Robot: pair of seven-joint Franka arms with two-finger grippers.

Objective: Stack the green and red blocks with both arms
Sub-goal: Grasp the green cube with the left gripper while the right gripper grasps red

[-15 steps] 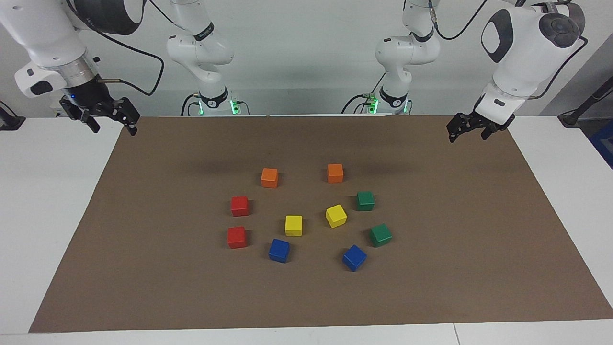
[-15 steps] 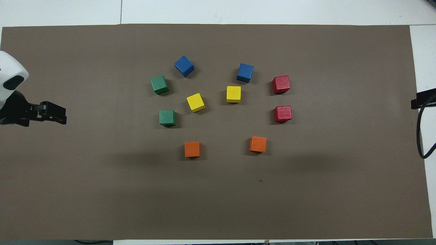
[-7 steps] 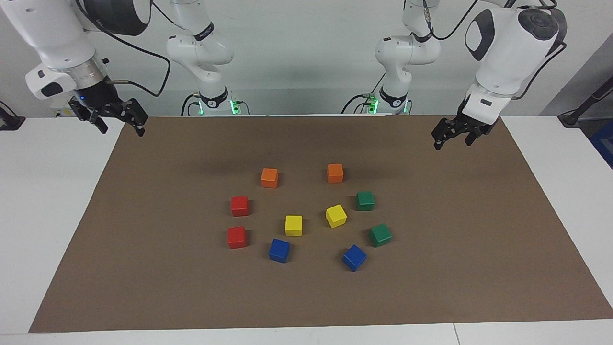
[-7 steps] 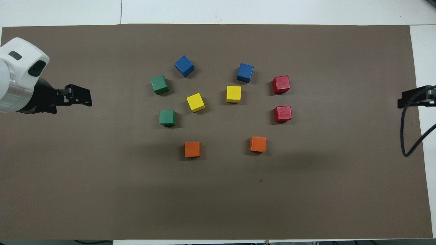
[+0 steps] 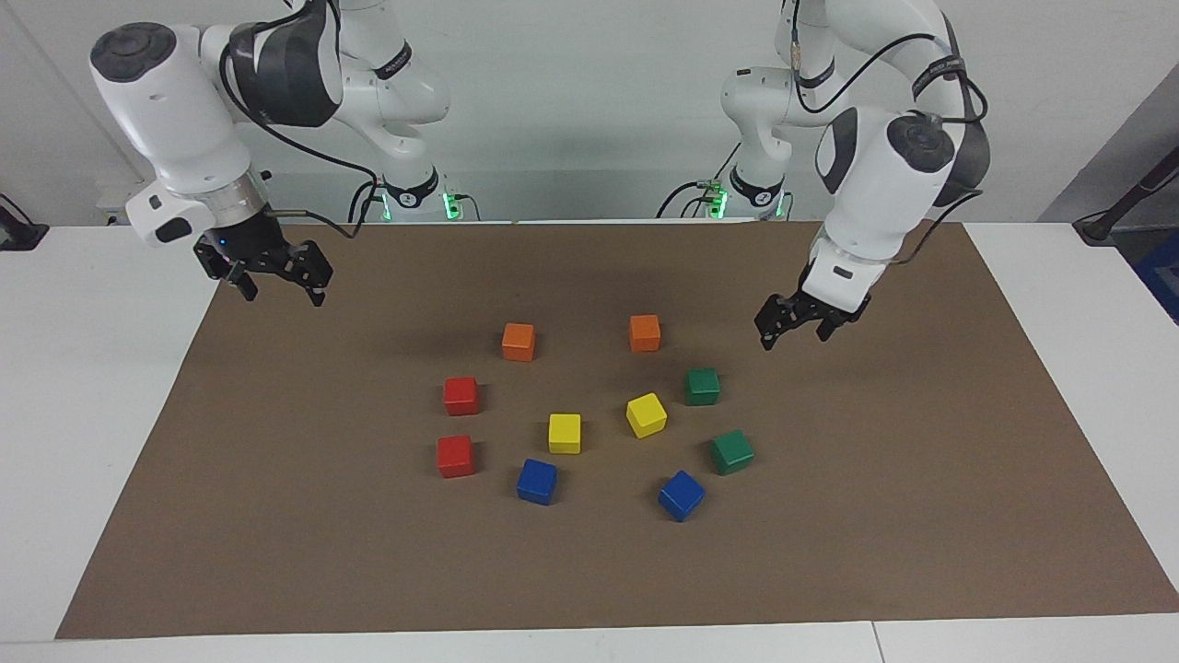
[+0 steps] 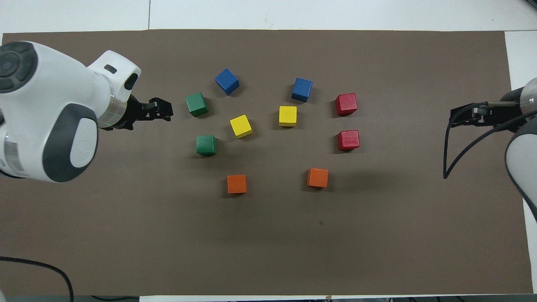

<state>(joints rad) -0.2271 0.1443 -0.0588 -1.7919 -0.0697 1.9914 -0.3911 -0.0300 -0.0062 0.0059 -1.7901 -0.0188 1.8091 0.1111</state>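
Pincers are both moving inward since a moment ago, the left pincer (image 5: 792, 329) released above the brown counter (image 5: 921, 460) beside the green blocks (image 5: 702, 386), the right pincer (image 5: 276, 272) released, approaching the red blocks (image 5: 461, 395), all four unstacked.

No text, label, brand, number or sign can be read anywhere in either view. A narrow band on the upper link of each arm carries small dark marks, but they are too small to make out.
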